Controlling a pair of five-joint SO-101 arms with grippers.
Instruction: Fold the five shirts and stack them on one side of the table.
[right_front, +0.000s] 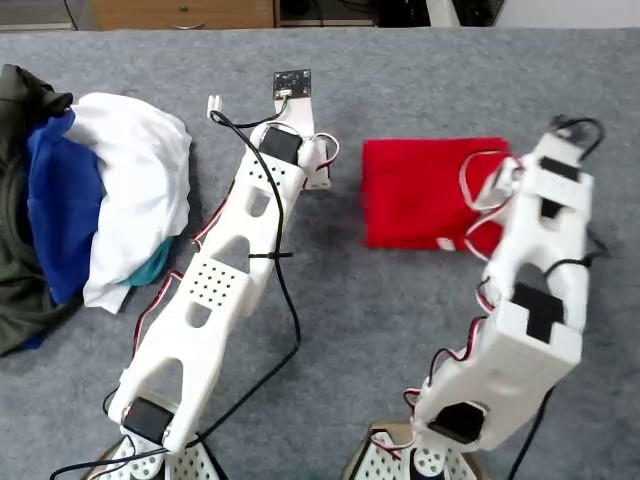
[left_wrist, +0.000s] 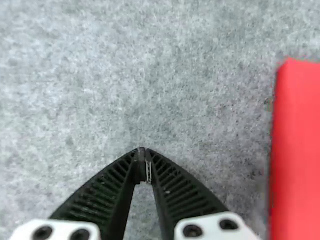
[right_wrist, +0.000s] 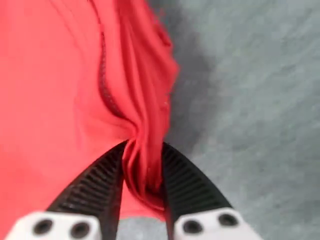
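A folded red shirt (right_front: 420, 190) lies flat on the grey table, right of centre. My right gripper (right_wrist: 143, 167) is shut on a bunched fold along the red shirt's (right_wrist: 60, 100) edge, lifting it off the cloth-covered table. My left gripper (left_wrist: 142, 156) is shut with nothing in it, hovering over bare grey surface just left of the red shirt (left_wrist: 297, 150). In the high view the left arm (right_front: 270, 170) ends beside the shirt's left edge and the right arm (right_front: 540, 220) covers its right edge. A pile of unfolded shirts, white (right_front: 140, 190), blue (right_front: 60, 200) and dark green (right_front: 20, 260), sits at the far left.
The grey table covering (right_front: 400, 60) stretches past the shirt toward the back edge, where wooden furniture (right_front: 180, 12) stands. A black cable (right_front: 285, 290) trails over the left arm. Open table lies between the two arm bases.
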